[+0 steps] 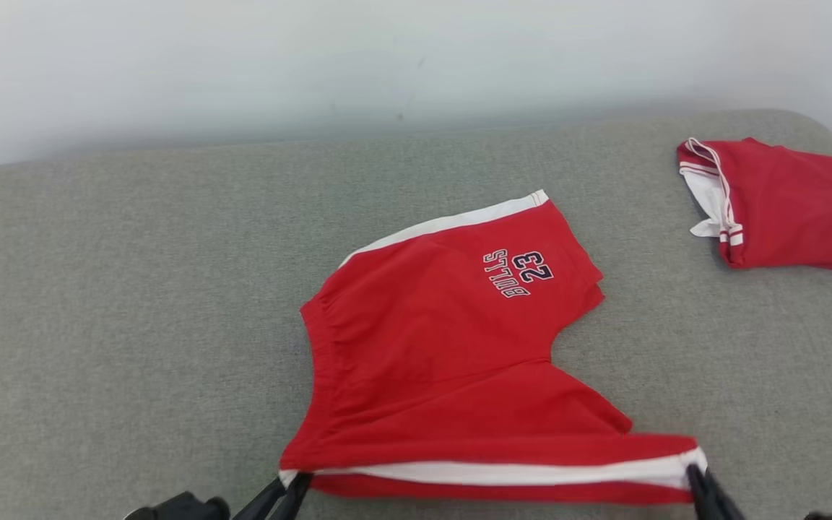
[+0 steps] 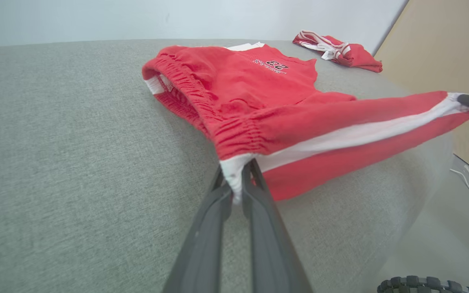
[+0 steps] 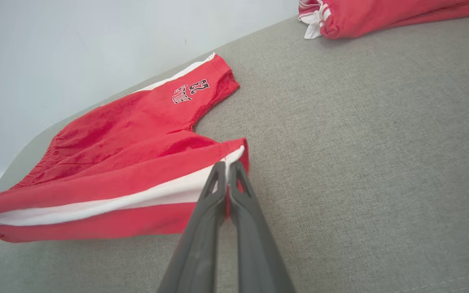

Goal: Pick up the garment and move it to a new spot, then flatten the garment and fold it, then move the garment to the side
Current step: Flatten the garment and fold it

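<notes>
The garment [image 1: 445, 339] is a pair of red shorts with a white side stripe and a "23 BULLS" print, spread on the grey surface. Its near side, with the white stripe, is lifted and pulled taut between my two grippers. My left gripper [image 1: 293, 482] is shut on the waistband corner of the garment [image 2: 259, 106], pinching white fabric between its fingers [image 2: 259, 195]. My right gripper [image 1: 698, 477] is shut on the leg-hem corner of the garment [image 3: 128, 162], at the stripe's end. The far leg with the print lies flat.
A second red garment [image 1: 791, 202] with white trim lies bunched at the far right of the grey padded surface [image 1: 134, 303]. A pale wall runs behind the surface. In the left wrist view a tan panel [image 2: 442, 61] stands to the right, with floor and cables below it.
</notes>
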Controlling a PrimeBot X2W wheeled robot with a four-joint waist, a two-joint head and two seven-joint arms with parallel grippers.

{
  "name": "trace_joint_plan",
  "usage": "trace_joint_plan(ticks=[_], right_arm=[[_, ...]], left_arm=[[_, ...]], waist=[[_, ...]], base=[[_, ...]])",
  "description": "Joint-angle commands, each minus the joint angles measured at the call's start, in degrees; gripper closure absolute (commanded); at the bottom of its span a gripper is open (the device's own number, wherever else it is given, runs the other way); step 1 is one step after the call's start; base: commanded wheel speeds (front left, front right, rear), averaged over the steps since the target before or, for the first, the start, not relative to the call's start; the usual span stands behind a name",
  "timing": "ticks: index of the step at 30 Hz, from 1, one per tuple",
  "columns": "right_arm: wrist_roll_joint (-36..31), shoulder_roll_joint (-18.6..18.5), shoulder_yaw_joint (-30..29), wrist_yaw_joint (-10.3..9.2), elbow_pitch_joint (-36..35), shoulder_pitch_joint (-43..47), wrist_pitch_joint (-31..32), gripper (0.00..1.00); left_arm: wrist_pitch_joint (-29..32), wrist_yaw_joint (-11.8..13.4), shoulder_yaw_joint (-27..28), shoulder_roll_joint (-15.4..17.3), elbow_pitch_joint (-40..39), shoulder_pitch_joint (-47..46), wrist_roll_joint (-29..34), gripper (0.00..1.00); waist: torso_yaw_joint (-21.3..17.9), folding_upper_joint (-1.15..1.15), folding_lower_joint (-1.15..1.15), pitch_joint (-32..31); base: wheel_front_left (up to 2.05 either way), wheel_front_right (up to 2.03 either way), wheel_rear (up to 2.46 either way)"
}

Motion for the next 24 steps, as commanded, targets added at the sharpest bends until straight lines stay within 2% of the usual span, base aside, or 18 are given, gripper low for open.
trace_joint_plan(ticks=[1,7,11,17,24], right_arm=[[-0.6,-0.8,-0.9,-0.15,-0.6,-1.8,0.3,1.00],[-0.3,-4.8,-3.6,-0.15,0.2,-8.6,1.8,1.00],[-0.3,-7.6,-2.8,-0.15,3.2,-14.8,3.1,1.00],[0.1,-11.3,-0.6,-0.15,12.4,-26.6,3.3,1.00],[-0.9,-13.3,2.2,-0.15,24.8,-41.0,2.4,1.00]], left_arm=[[-0.2,-0.3,0.4,-1.0,-0.5,-0.9,1.1,1.00],[-0.2,-1.0,0.6,-4.1,-0.8,-4.7,3.7,1.00],[-0.2,-1.6,0.2,-5.8,0.3,-8.4,4.0,1.00],[-0.1,-2.0,-1.1,-7.8,4.2,-14.5,2.6,1.00],[-0.1,-2.0,-3.5,-9.7,9.8,-22.1,0.3,1.00]], waist=[[0.7,0.01,0.00,-0.2],[2.6,0.01,0.00,0.1],[3.8,0.01,0.00,0.9],[5.1,0.01,0.00,2.8],[6.4,0.01,0.00,6.0]], base=[[0.00,0.00,0.00],[0.00,0.00,0.00],[0.00,0.00,0.00],[0.00,0.00,0.00],[0.00,0.00,0.00]])
